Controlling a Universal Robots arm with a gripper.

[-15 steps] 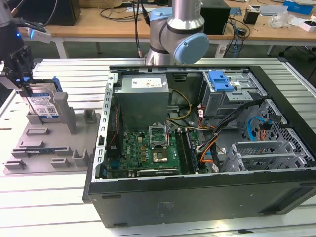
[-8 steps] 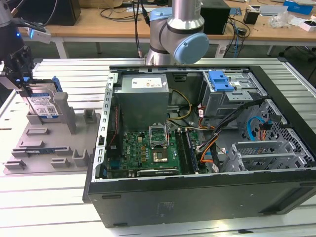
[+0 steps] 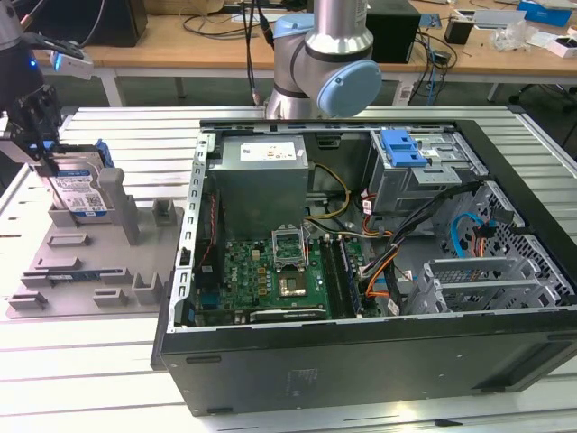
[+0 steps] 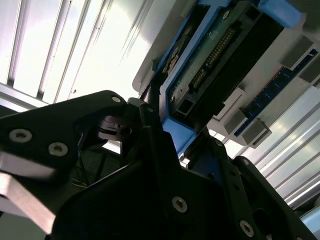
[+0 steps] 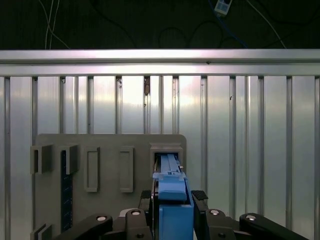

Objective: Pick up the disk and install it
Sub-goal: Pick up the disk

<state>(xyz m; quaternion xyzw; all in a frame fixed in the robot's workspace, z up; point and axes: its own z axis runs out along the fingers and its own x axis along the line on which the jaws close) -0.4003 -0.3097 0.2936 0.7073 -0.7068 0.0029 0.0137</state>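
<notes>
"Blue plastic is what catches my eye first. Is that the disk (image 3: 79, 191)?"

"Yes. The disk stands on edge in a slot of the grey tray (image 3: 90, 271), at the exterior view's left. It is well apart from the open computer case (image 3: 361, 361). Its white-and-blue label faces outward in that view."

"And the gripper (image 3: 43, 153)?"

"Directly over it, reaching down onto the disk's upper edge. In the first wrist view the black fingers (image 5: 200, 196) stand on both sides of the disk (image 5: 172, 210). They are still closing, so the gripper is not yet pinching the disk."

"Is it out of the tray?"

"No. In the first wrist view its far end sits inside the slot. The second wrist view shows its green circuit-board side (image 4: 215, 55), with one finger (image 4: 152, 125) running along the blue edge."

"Give me the count."

"One disk, one gripper, one arm (image 3: 329, 63), one tray and one case. The tray and the case both rest on one table (image 3: 90, 379) of aluminium slats. Inside the case I count one grey power-supply box (image 3: 261, 180), one green motherboard (image 3: 270, 271) below it, and one blue caddy (image 3: 402, 149) in the bay toward the exterior view's right."

"Anything else in the tray?"

"One slim blue strip (image 5: 64, 187) stands in another slot, apart from the disk. The tray has several more holders, and I cannot tell what they carry."
</notes>
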